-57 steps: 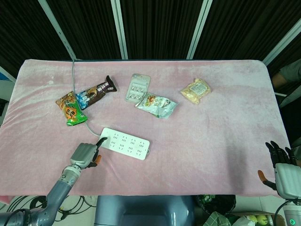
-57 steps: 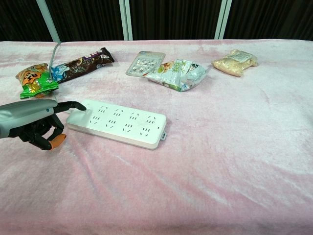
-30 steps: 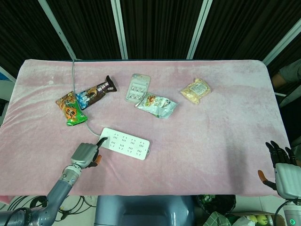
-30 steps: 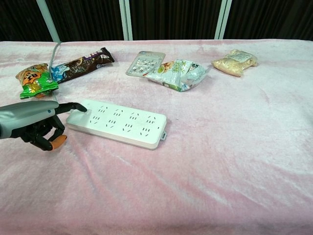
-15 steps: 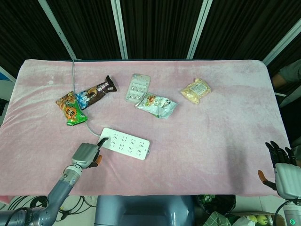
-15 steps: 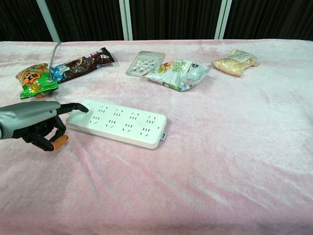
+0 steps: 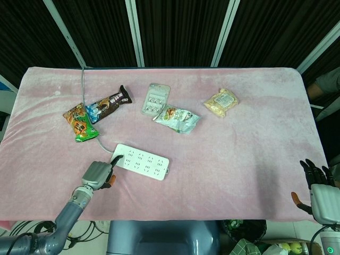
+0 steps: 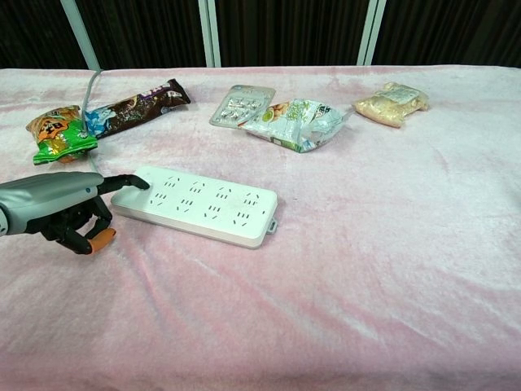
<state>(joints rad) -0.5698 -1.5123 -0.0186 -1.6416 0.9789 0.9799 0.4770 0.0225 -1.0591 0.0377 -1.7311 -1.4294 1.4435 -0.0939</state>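
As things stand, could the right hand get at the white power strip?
Probably not easily. The right hand sits off the table's near right corner, far from the power strip, which lies by the left hand. Nothing lies between them.

Left hand (image 7: 96,174), lower left of head view: grey metallic shell over back, black fingers (image 8: 130,181), orange tip seen on thumb. Wrist formed by silver ribbed ring; forearm clad in smooth blue-grey casing. Right hand (image 7: 319,194), lower right corner: pale grey-white palm block, black fingers, orange thumb tip; green indicator light seen below wrist.
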